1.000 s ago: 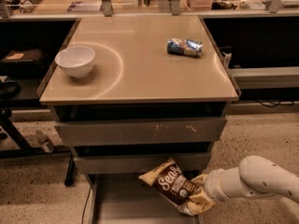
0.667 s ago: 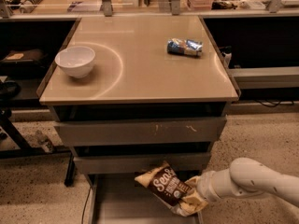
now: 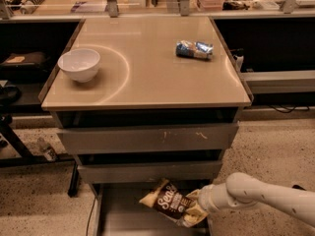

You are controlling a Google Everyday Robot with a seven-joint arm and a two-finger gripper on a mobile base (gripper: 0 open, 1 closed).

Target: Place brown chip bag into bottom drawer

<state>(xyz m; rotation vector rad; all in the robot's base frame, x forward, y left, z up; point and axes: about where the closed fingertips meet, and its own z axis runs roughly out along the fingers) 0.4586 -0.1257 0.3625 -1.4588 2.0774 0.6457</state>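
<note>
Item 1. Gripper (image 3: 197,208): low in the camera view, right of centre, just in front of the cabinet and below the two upper drawer fronts. It is clenched on the right-hand, tan-yellow end of the brown chip bag (image 3: 170,203); the crinkled end of the bag folds around it and covers most of it.

Item 2. Brown chip bag: directly left of the gripper and touching it. It lies tilted, its left end higher and close under the middle drawer front (image 3: 147,172), its right end lower at the gripper. The dark centre with white lettering faces the camera. The bag sits over the right half of the bottom drawer (image 3: 123,216); whether it touches the drawer floor cannot be told.

Item 3. Arm (image 3: 268,196): white and rounded, entering from the lower right edge and running leftward, slightly upward to a bulbous wrist joint just right of the gripper.

Item 4. Bottom drawer: pulled out, with a flat grey floor and a side rail showing at left.

Item 5. Top drawer front (image 3: 147,138): grey, closed, above the middle one.

Item 6. Tabletop (image 3: 147,82): beige, carrying a white bowl (image 3: 78,64) at left and a blue-silver packet (image 3: 194,49) at upper right, well apart from each other.

Item 7. Speckled floor (image 3: 34,200): around the cabinet.
</note>
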